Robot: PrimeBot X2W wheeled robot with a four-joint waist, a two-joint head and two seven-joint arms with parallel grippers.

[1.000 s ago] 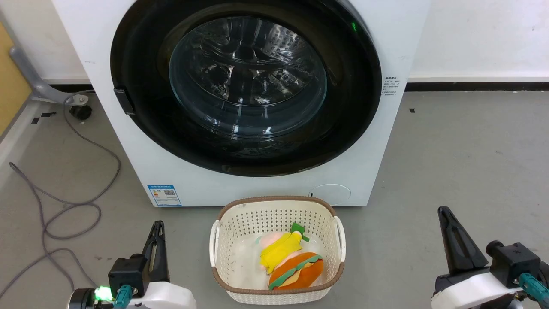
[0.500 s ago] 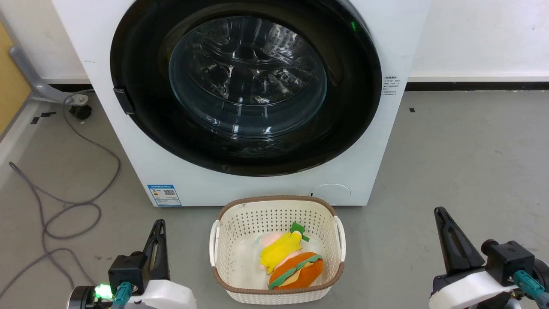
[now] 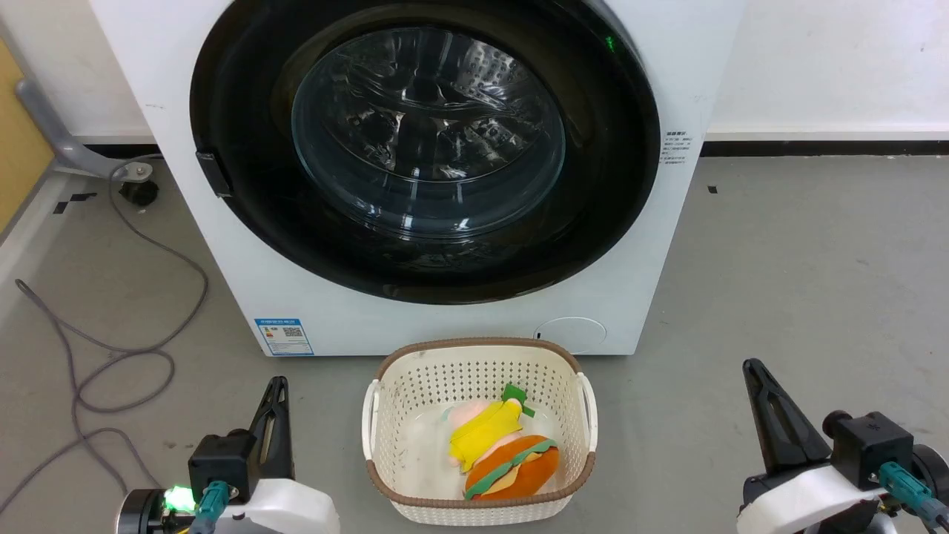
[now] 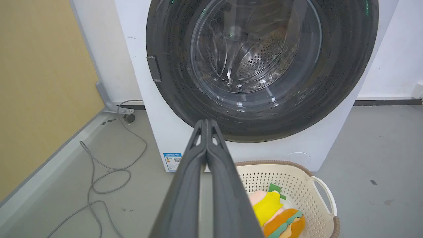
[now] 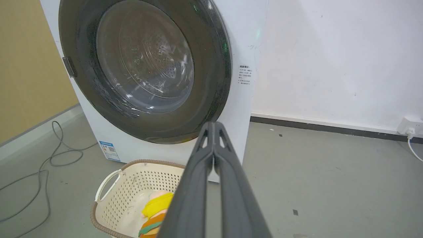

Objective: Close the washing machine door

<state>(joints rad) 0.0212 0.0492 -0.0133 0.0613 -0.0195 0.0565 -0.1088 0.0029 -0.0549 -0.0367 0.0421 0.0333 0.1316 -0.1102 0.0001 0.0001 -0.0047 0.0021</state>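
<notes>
washing machine door [image 3: 422,148] looks shut; rigid, glossy, so push black rim near latch tab [image 3: 210,174]. left gripper [image 4: 206,123], right gripper [image 5: 214,125]: jaws closed, empty.

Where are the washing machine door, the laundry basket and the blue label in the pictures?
washing machine door [image 3: 426,133], head view, centre of the glass window.
laundry basket [image 3: 474,343], head view, far brown rim.
blue label [image 3: 284,337], head view, middle of the sticker.

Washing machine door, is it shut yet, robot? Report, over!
Left gripper shut and empty; right gripper the same. Washing machine door looks closed, flush with the washing machine front. Laundry basket on the floor below it, not touching the door.
</notes>
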